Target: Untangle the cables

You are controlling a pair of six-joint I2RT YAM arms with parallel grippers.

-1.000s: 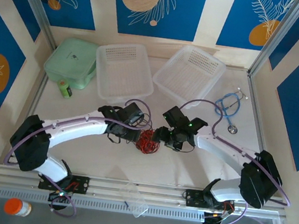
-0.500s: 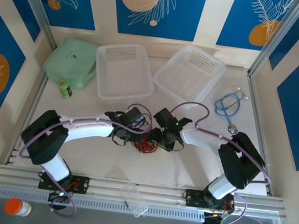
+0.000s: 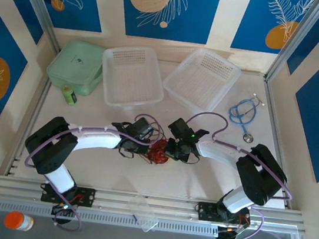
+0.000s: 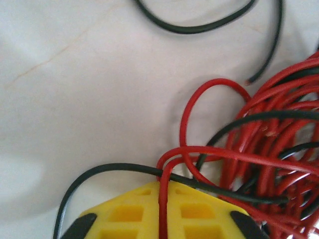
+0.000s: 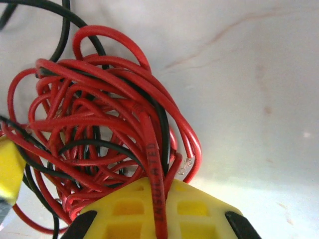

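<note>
1. Over the last second, both arms had drawn in on the tangled red and black cables [image 3: 157, 153] mid-table [image 3: 198, 181], with the left gripper [image 3: 147, 147] and right gripper [image 3: 170, 150] on either side of them.
2. Left wrist: the left gripper's yellow fingers [image 4: 124, 214] were pinched together on one red strand.
3. Right wrist: the right gripper's yellow fingers [image 5: 199, 209] were clamped on a red strand at the bundle's edge.

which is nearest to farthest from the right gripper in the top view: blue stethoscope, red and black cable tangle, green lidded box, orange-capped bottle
From the right gripper:
1. tangle of thin red and black cables: at its fingertips, table centre.
2. light-blue stethoscope: back right.
3. pale green lidded plastic box: back left corner.
4. orange-capped white bottle: near left corner.
</note>
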